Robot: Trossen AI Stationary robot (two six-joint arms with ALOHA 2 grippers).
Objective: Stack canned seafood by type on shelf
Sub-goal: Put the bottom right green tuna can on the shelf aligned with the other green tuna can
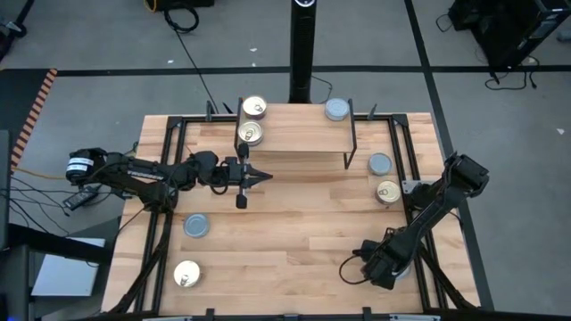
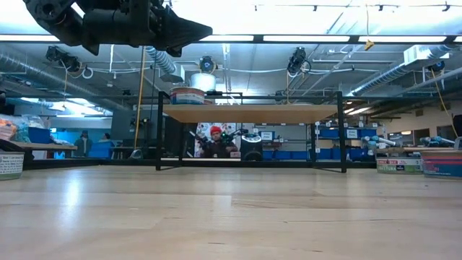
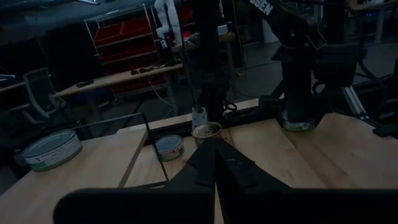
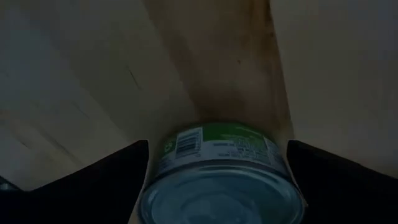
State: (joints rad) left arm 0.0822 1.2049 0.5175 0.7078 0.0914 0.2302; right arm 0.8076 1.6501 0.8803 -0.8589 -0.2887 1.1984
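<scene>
The shelf point(image 1: 299, 132) stands at the table's far edge. Two gold-lidded tins point(image 1: 252, 122) sit on its left end and a blue-grey tin point(image 1: 336, 110) on its far right corner. On the table to its right rest a blue-grey tin point(image 1: 380, 164) and a gold one point(image 1: 387, 192). Near the left edge lie a blue-grey tin point(image 1: 196, 226) and a gold tin point(image 1: 186, 274). My left gripper point(image 1: 263, 176) hangs shut and empty in front of the shelf's left end. My right gripper point(image 1: 385, 265) is low at the near right, around a blue-grey tin point(image 4: 221, 186). My right gripper is open around the blue-grey tin with the green label, one finger point(image 4: 106, 177) on each side of the round body. The fingers come slanting down from above. The tin stands upright, and it seems to rest on the tabletop.
A black post point(image 1: 303, 49) rises just beyond the shelf. Black frame rails point(image 1: 169, 152) run along the table's left and right sides. Bare wood lies open in the table's middle and near part point(image 1: 285, 241). A person in a red cap point(image 2: 215, 141) sits far behind the table.
</scene>
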